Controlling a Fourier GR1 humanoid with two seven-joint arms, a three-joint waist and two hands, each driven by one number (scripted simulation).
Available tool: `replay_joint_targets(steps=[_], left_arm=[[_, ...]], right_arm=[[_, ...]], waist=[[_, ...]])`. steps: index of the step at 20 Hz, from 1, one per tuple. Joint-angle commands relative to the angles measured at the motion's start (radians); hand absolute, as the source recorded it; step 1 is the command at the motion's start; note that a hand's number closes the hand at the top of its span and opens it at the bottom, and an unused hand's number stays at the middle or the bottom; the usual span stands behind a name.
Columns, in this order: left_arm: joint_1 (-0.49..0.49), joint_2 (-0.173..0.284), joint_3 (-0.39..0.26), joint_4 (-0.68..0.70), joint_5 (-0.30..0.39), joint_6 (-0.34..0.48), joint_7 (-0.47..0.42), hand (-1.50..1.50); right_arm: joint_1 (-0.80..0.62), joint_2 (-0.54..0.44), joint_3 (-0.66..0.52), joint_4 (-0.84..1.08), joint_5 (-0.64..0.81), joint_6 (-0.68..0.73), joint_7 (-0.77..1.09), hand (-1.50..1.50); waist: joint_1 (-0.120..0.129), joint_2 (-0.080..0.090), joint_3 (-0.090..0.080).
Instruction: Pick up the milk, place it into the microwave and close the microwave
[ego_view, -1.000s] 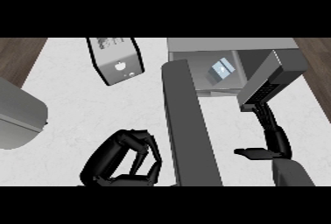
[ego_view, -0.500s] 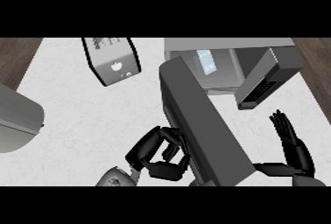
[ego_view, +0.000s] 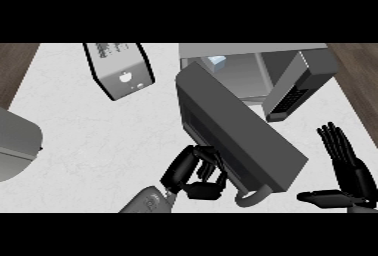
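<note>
On the white tabletop (ego_view: 96, 135) we see open room at the left and centre, between a grey pot (ego_view: 15, 147) at the left edge and the microwave (ego_view: 255, 75) at the top right. The microwave's door (ego_view: 236, 132) stands partly open, slanting down across the middle. Our left hand (ego_view: 193, 172) presses curled fingers against the door's outer face near its handle (ego_view: 255, 196), holding nothing we can make out. Our right hand (ego_view: 347, 172) rests wide, fingers up, at the right edge. The milk (ego_view: 216, 61) sits inside the microwave, at its back left. A toaster (ego_view: 118, 67) lies near the top edge.
</note>
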Motion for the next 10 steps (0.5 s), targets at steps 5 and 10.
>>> replay_joint_targets(steps=[5,10], left_arm=[[-0.161,-0.004,-0.115,0.170,0.201,0.109,-0.041,1.50],[-0.185,-0.004,-0.167,0.153,0.320,0.172,-0.082,1.50]], right_arm=[[0.065,-0.030,0.038,-0.244,-0.130,0.140,0.087,-1.50],[0.048,-0.079,0.051,-0.335,-0.194,0.174,0.178,-1.50]], waist=[[-0.041,0.010,-0.001],[-0.080,0.019,-0.003]])
